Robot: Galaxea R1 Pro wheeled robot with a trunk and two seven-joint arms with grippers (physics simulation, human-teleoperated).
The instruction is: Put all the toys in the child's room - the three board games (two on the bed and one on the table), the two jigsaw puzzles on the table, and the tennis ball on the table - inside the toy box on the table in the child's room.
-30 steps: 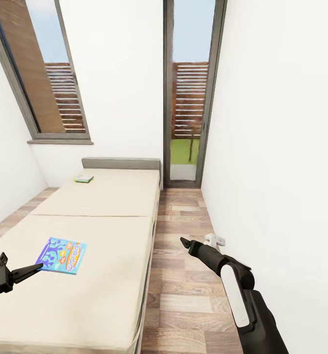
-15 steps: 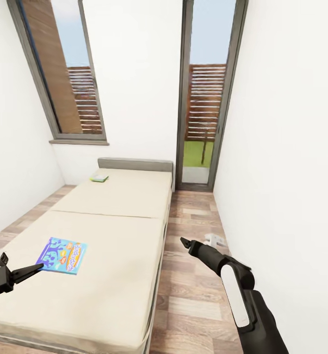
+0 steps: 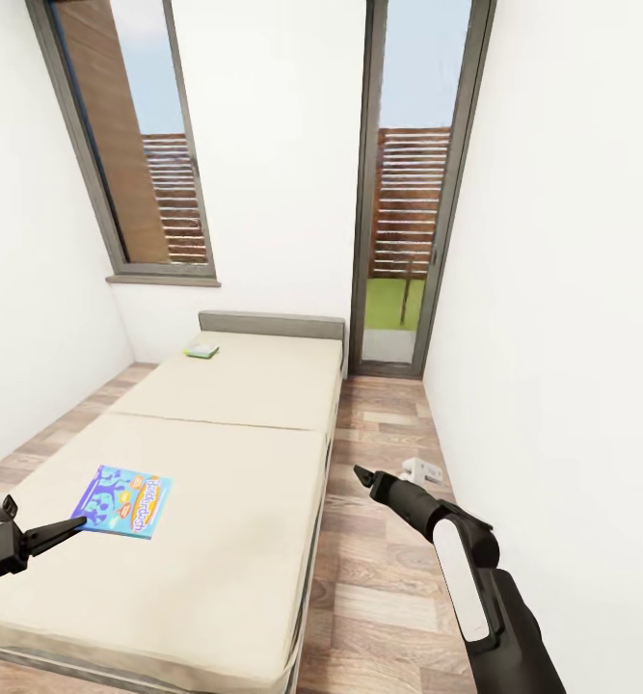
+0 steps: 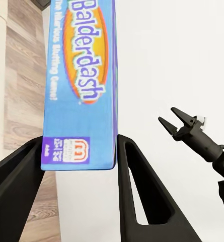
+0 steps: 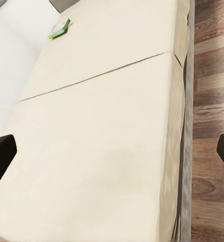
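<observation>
A flat blue board game (image 3: 122, 501) is held above the beige bed (image 3: 234, 463) in the left gripper (image 3: 66, 526), likely light, stiff and slick, best pinched at an edge.

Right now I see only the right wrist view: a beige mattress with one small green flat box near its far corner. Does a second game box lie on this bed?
Observer: No. A blue flat printed box is held above the near part of the beige mattress, toward the robot's left.
Operator: Where is the left end effector?
Observer: The left end effector is closed on that blue box's near edge; the left wrist view frames the box between its fingers.
Operator: And my right end effector?
Observer: The head view shows the right end effector above the wood-plank floor beside the bed.
</observation>
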